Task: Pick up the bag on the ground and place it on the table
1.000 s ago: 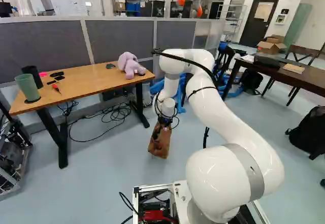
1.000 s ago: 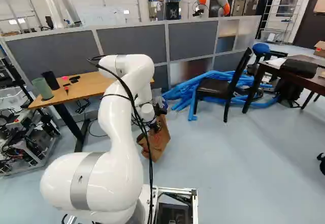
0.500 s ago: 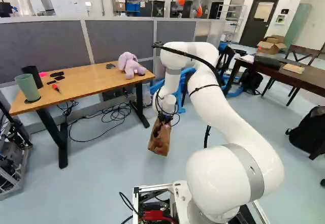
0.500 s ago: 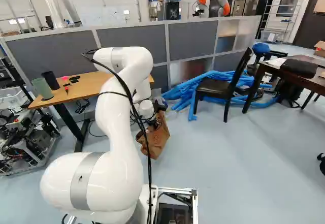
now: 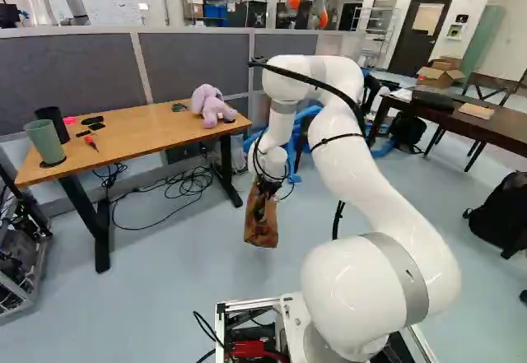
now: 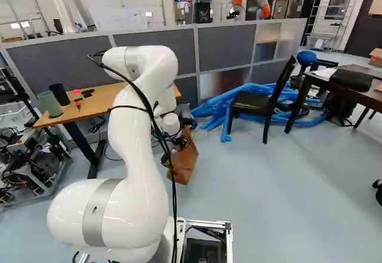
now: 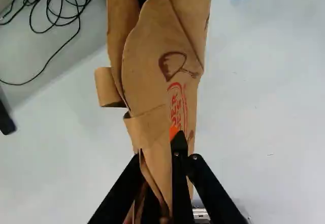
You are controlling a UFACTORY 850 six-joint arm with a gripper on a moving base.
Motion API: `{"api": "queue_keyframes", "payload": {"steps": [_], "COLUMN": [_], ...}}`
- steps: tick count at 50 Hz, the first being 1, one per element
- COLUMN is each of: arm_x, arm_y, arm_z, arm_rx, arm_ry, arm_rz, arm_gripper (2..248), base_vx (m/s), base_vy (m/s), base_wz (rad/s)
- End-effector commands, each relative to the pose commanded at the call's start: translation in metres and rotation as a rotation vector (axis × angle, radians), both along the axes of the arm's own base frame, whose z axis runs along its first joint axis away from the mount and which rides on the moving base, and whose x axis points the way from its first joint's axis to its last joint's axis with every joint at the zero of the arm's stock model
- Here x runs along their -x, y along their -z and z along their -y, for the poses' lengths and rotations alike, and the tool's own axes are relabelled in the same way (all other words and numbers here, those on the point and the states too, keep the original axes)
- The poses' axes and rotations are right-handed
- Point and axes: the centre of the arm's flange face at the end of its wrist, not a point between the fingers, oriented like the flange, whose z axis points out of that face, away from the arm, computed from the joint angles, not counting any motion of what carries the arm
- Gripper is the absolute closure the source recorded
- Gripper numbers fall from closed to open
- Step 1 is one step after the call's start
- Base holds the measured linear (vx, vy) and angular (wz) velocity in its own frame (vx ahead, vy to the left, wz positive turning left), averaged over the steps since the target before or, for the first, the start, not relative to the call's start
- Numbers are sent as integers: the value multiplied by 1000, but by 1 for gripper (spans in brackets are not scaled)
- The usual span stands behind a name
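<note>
Below the arm's wrist in the left base view, my gripper [image 5: 267, 188] points down with the brown paper bag [image 5: 261, 228] hanging from it. The same bag [image 6: 184, 163] shows partly behind the arm's cables in the right base view. In the wrist view the gripper [image 7: 157, 149] is shut on the bag [image 7: 152, 76], its folded paper pinched between the fingers and the creased, printed side stretching ahead of them. The wooden-topped table [image 5: 136, 145] stands left of the arm.
On the table are a purple plush toy [image 5: 212, 106], a green cup [image 5: 46, 142], a black cup and small items. Coiled cables [image 5: 185, 183] lie beneath it. Blue tubes [image 6: 239, 103] and a black chair [image 6: 256, 103] stand beyond. Another robot [image 5: 313, 2] is behind the partition.
The arm has risen at its elbow and wrist, and the bag has come up with the gripper, turning a little. The base has not moved.
</note>
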Motion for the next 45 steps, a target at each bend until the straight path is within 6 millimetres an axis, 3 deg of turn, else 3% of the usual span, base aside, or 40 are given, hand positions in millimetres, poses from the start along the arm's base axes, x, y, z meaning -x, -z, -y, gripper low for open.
{"api": "queue_keyframes", "payload": {"steps": [45], "arm_x": [30], "arm_y": [-62], "arm_z": [2], "arm_rx": [16], "arm_ry": [-41], "arm_rz": [-137], "arm_gripper": [229], "base_vx": [0], "base_vy": [0], "base_wz": [0]}}
